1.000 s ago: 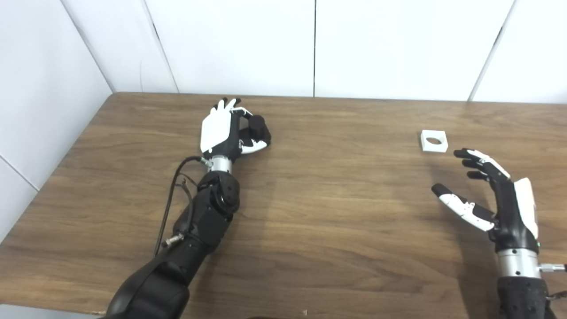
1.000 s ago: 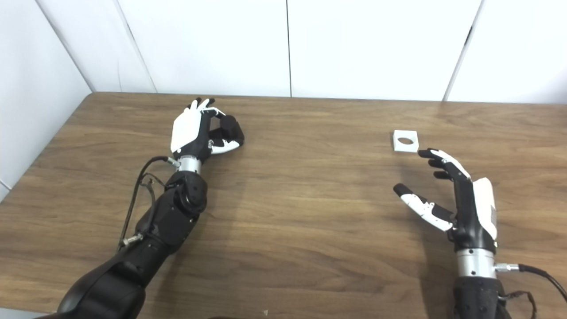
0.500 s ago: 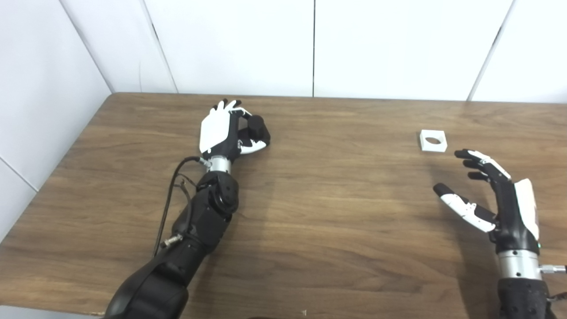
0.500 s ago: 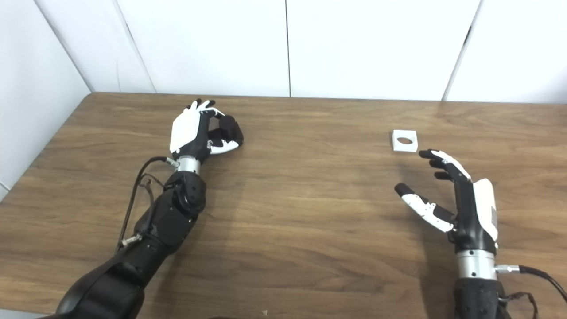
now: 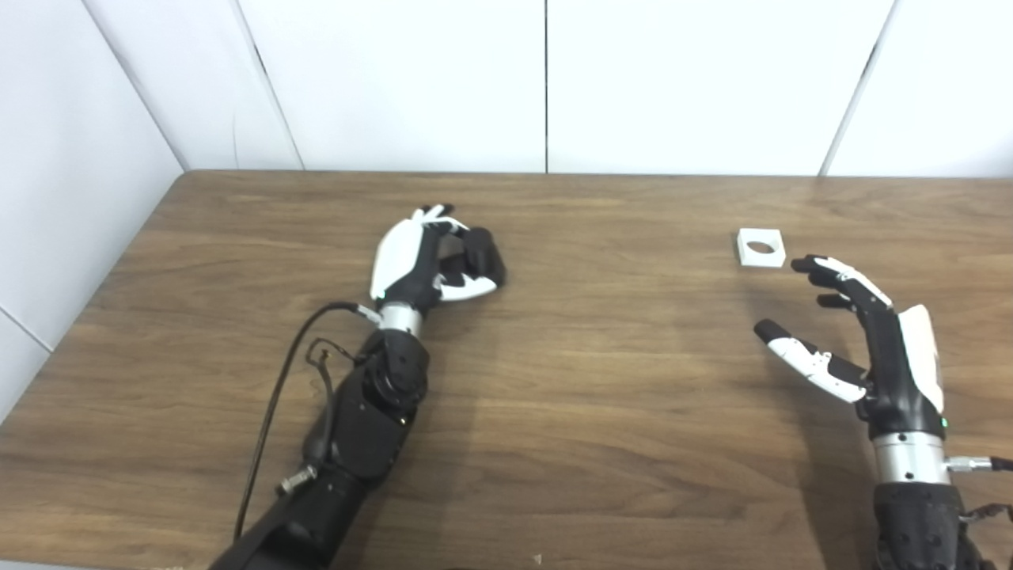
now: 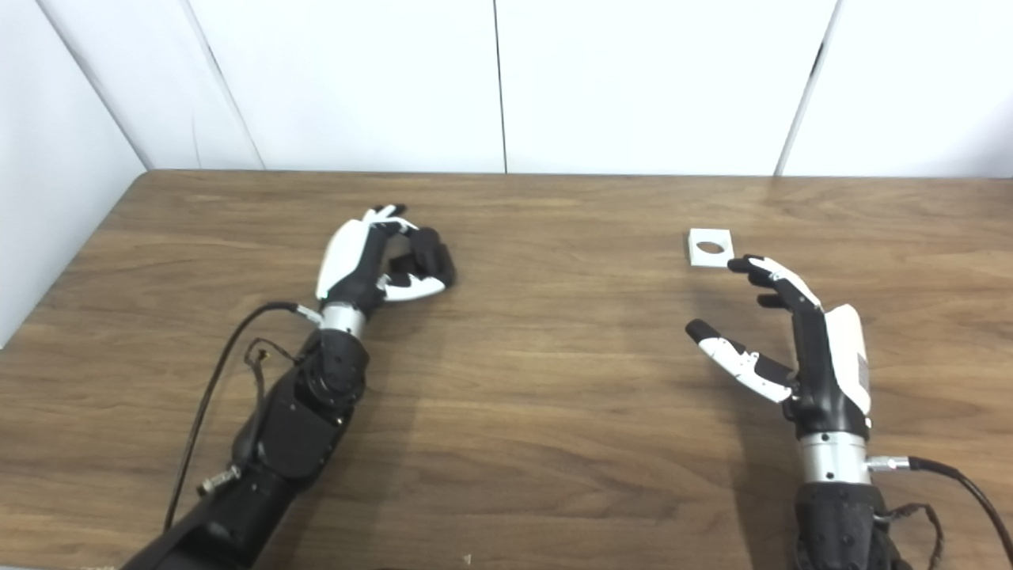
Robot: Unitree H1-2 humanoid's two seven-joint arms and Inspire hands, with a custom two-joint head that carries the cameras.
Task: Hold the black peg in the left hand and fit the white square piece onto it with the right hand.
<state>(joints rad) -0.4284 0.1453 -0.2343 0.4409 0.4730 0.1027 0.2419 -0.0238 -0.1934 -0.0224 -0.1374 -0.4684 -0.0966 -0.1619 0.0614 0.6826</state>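
The black peg (image 5: 482, 252) is a short dark cylinder in the left half of the wooden table (image 5: 601, 380), with my left hand (image 5: 419, 261) shut on it, fingers curled over its top and thumb below. The white square piece (image 5: 760, 248), with a round hole, lies flat at the right of the table. My right hand (image 5: 863, 340) hangs open just in front of the piece, its fingertips (image 5: 801, 265) close to the piece's right near corner but apart from it, thumb spread to the left.
White wall panels (image 5: 546, 79) stand behind the table's far edge and along its left side. A black cable (image 5: 277, 396) loops beside my left forearm. Another cable leaves my right wrist at the lower right.
The camera has shifted a little. My left hand has drawn back toward me and rightward with the peg. My right hand has barely moved beside the white piece.
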